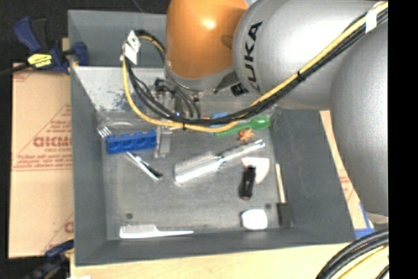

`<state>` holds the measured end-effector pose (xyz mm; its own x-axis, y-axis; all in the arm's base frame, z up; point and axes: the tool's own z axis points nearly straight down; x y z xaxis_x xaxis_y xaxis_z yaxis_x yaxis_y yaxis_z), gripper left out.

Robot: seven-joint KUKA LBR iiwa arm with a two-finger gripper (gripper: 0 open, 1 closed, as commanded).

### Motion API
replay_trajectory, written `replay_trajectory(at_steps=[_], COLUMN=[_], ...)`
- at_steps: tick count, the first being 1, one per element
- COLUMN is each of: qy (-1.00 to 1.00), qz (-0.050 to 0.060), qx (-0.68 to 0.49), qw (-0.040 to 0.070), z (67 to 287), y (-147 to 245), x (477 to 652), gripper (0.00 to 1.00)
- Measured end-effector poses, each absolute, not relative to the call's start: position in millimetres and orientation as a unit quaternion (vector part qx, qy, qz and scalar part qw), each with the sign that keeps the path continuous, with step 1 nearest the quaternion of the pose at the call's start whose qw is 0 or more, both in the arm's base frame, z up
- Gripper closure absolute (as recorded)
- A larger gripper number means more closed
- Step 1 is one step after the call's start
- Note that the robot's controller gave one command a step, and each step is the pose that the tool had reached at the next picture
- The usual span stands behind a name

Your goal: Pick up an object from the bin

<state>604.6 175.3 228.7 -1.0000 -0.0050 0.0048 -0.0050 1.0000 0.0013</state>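
My gripper point(163, 142) hangs under the orange wrist cover over the back left of the bin floor. Its tip is right at the right end of a blue toy brick point(130, 142), which lies flat on the floor. Just below the tip lies the white and black handle of a fork. A silver hairbrush point(212, 163) lies slantwise to the right of the tip. The fork point(104, 131) lies slantwise under the brick, its tines showing left of it.
A green thing point(259, 121) and a small orange piece point(245, 134) lie beneath the arm. To the right are a black cylinder point(246, 182), a white wedge point(262, 167) and a thin stick point(281, 185). Near the front lie a white toothbrush point(154, 230) and a white lump point(254, 219).
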Motion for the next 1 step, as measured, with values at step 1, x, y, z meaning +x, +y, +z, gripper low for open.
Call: replay_trajectory(at_steps=[1], qy=[-1.000], qz=[-0.001], qx=[0.000], qw=[-0.002], z=[233.8], y=[174.2], x=[606.4], gripper=[0.00])
